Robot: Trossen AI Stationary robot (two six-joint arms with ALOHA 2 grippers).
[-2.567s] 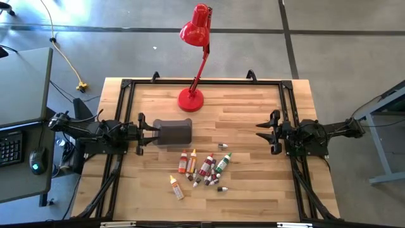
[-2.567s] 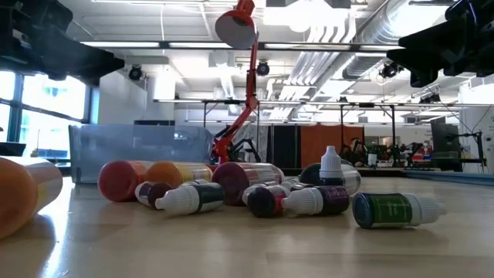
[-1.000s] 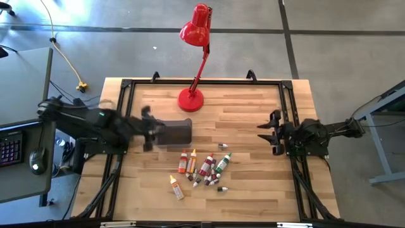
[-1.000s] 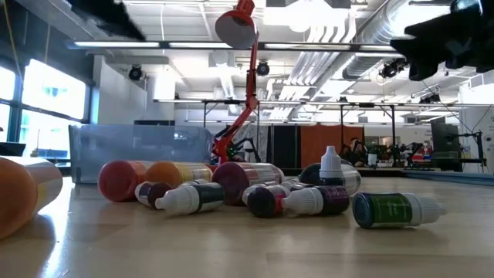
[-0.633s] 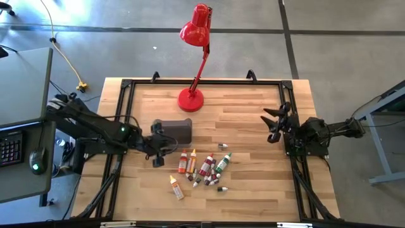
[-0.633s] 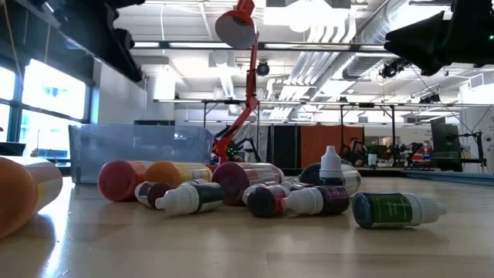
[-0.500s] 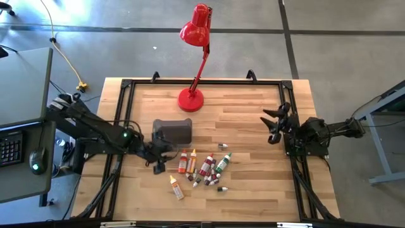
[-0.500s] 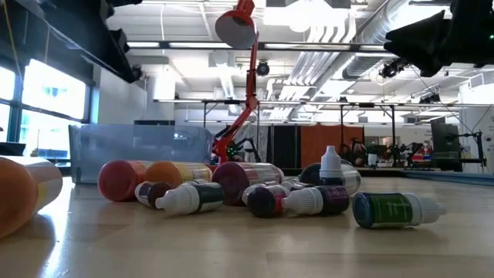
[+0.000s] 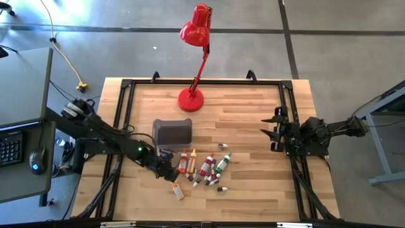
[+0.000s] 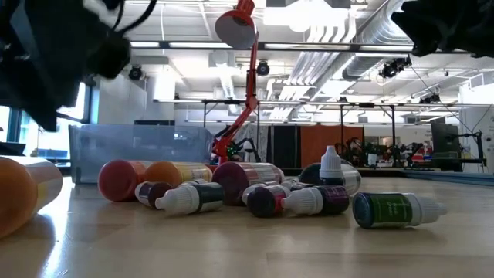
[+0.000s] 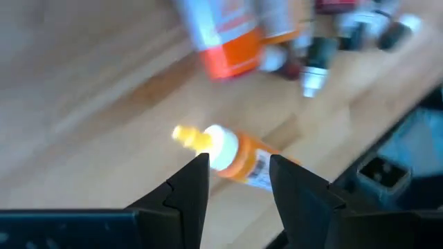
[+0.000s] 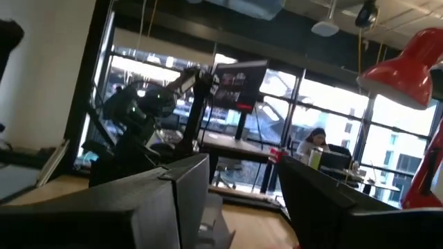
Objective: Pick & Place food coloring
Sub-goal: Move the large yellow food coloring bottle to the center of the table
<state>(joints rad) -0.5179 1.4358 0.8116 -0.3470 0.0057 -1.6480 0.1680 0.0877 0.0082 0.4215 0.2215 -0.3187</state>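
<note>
I am lining up the left tool (image 11: 237, 166), fingers parted and grasping nothing, over the orange bottle (image 11: 239, 155) lying apart from the pile (image 9: 205, 168) on the worktop (image 9: 253, 190), aiming to straddle its body squarely before lowering.

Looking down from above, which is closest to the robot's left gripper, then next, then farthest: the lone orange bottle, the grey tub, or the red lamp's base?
From the left gripper:
1. Lone orange bottle, right beside it, toward the table's front.
2. Grey tub, farther back on the left side.
3. Red lamp's base, at the table's back.
</note>
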